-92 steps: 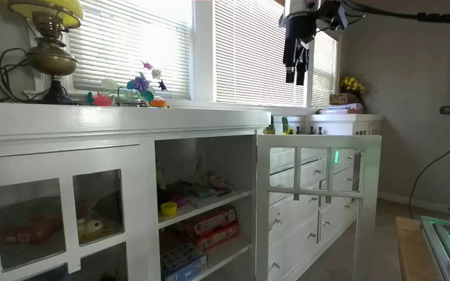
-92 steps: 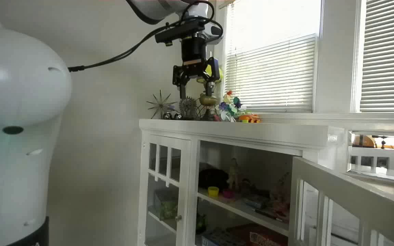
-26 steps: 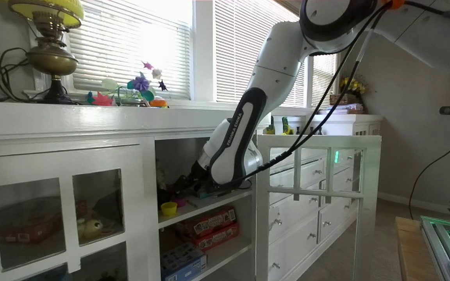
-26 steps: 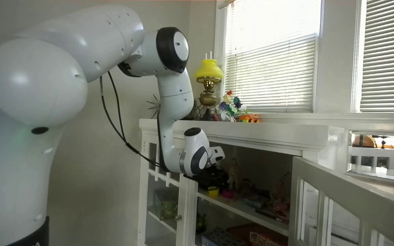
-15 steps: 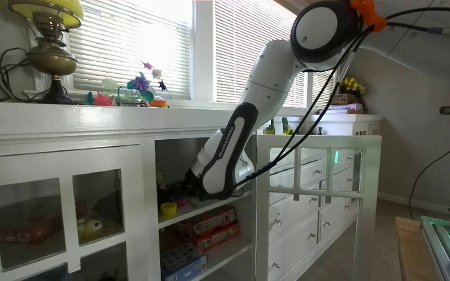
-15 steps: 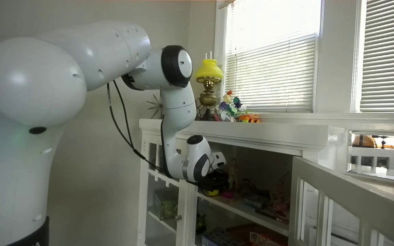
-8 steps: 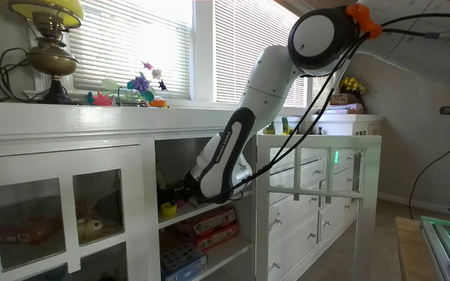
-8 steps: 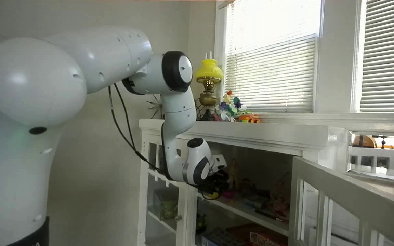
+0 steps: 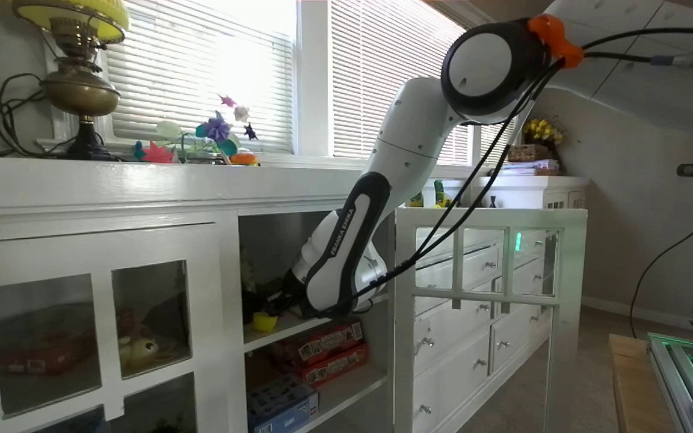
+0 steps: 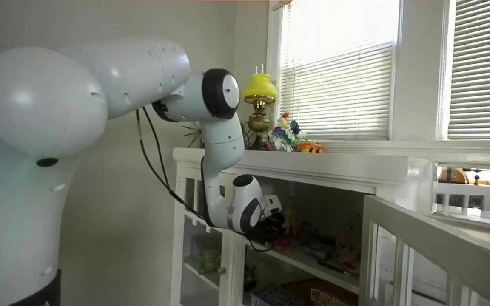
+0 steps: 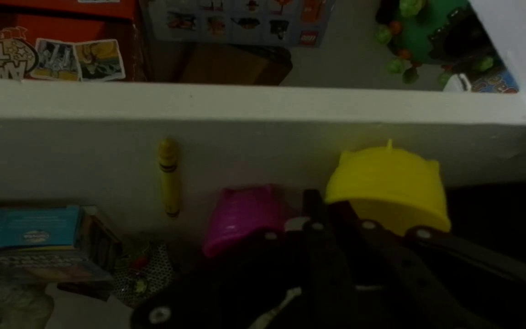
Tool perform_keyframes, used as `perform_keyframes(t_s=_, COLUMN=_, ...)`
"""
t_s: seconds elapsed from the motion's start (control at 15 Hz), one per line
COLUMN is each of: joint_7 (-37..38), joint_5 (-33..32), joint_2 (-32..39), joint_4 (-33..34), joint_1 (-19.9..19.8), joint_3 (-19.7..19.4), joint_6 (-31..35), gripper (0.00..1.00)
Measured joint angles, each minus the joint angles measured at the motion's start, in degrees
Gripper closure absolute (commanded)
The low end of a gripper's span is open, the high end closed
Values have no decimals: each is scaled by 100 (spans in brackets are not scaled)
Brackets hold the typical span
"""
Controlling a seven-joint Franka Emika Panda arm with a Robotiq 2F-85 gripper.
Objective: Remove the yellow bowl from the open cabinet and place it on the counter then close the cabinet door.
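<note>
The yellow bowl (image 11: 388, 178) is on the upper shelf of the open cabinet (image 9: 274, 234), tilted in an exterior view. My gripper (image 11: 324, 199) is shut on its rim, with one finger inside the bowl and the other outside. My arm reaches down into the cabinet, and in an exterior view the wrist hides nearly all of the bowl. The white counter (image 9: 142, 180) runs above the opening. Swung wide at the side is the cabinet door (image 10: 432, 238), its glass panes divided by white bars.
A pink cup (image 11: 244, 214) lies close beside the fingers, and a yellow crayon (image 11: 169, 178) farther along the shelf. The white shelf edge (image 11: 244, 103) runs in front. Red boxes (image 9: 334, 364) sit below. The counter carries a brass lamp (image 9: 82, 90) and paper flowers (image 9: 217, 129).
My arm has sunk lower in the cabinet over the last second. The gripper has gone from open to shut on the bowl's rim, and the bowl has tipped and shifted slightly.
</note>
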Motion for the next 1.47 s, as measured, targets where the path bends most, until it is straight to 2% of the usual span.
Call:
perform_keyframes(t_s=0.47, joint_7=-14, joint_5=58, joint_2=-195, joint_4=-144, joint_1=41, joint_3=24, joint_6=-8, gripper=99)
perform_keyframes(t_s=0.73, joint_7=-294, joint_5=55, joint_2=-1141, joint_4=-1079, joint_1=53, joint_3=72, joint_6=-102, gripper=99)
perform_keyframes(t_s=1.13, joint_7=-922, joint_5=-71, joint_2=-2649, joint_4=-2810, joint_1=52, joint_3=98, joint_6=-698, gripper=99)
perform_keyframes(t_s=1.47, joint_7=-1421, joint_5=-527, joint_2=-3875, joint_4=-3859, joint_1=23, joint_3=402, joint_6=-1223, gripper=99)
